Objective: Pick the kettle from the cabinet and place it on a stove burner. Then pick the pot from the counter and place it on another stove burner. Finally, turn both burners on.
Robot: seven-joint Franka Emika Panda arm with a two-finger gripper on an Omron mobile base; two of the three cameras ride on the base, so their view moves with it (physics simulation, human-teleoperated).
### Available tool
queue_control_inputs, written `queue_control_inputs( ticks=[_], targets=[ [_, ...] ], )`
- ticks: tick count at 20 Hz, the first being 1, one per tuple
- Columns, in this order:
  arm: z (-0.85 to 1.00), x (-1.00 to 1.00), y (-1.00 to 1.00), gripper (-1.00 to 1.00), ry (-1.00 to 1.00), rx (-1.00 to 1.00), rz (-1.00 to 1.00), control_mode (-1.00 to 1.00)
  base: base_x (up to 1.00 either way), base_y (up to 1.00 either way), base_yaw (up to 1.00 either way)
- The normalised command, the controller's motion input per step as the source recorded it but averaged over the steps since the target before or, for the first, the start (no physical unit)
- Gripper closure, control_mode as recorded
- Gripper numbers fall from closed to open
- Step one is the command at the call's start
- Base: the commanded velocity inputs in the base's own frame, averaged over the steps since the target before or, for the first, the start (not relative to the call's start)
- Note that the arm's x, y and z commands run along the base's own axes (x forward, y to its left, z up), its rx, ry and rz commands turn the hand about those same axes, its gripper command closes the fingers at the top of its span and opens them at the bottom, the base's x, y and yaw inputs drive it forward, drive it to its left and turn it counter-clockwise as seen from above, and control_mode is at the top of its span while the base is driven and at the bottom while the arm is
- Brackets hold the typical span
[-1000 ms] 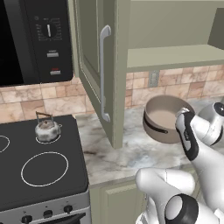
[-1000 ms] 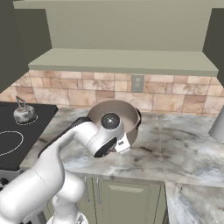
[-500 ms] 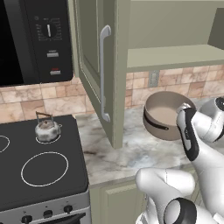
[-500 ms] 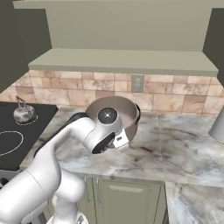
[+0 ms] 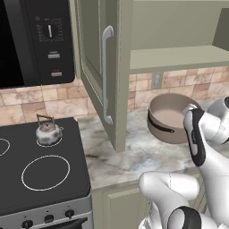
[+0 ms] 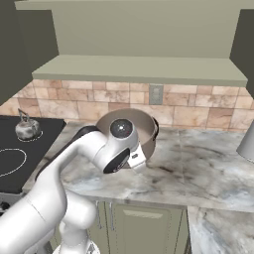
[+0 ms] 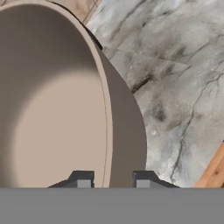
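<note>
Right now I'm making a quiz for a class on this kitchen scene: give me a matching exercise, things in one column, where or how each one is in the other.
Things:
1. kettle
2. pot
3. cabinet door
4. gripper

Places or states:
A. swung open, bar handle showing
B. on a rear stove burner
C. fingers astride the pot's wall
D. tilted, above the counter

Pairs: 1-B, 2-D, 3-A, 4-C

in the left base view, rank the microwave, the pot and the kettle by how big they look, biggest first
1. The microwave
2. The pot
3. The kettle

The microwave is cut off by the frame edge, yet takes up the most picture.
</note>
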Motion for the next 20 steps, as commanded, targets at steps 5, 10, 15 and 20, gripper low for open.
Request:
queue_control_inputs(
  ticks=[5,10,15,20],
  targets=[
    [0.0,-0.12,0.0,1.0,0.0,0.0,0.0,-1.0,0.0,0.0,0.0],
    [0.0,-0.09,0.0,1.0,0.02,0.0,0.0,-1.0,0.0,0.0,0.0],
    [0.0,-0.09,0.0,1.0,0.03,0.0,0.0,-1.0,0.0,0.0,0.0],
    [0.0,-0.16,0.0,1.0,0.04,0.0,0.0,-1.0,0.0,0.0,0.0]
  ],
)
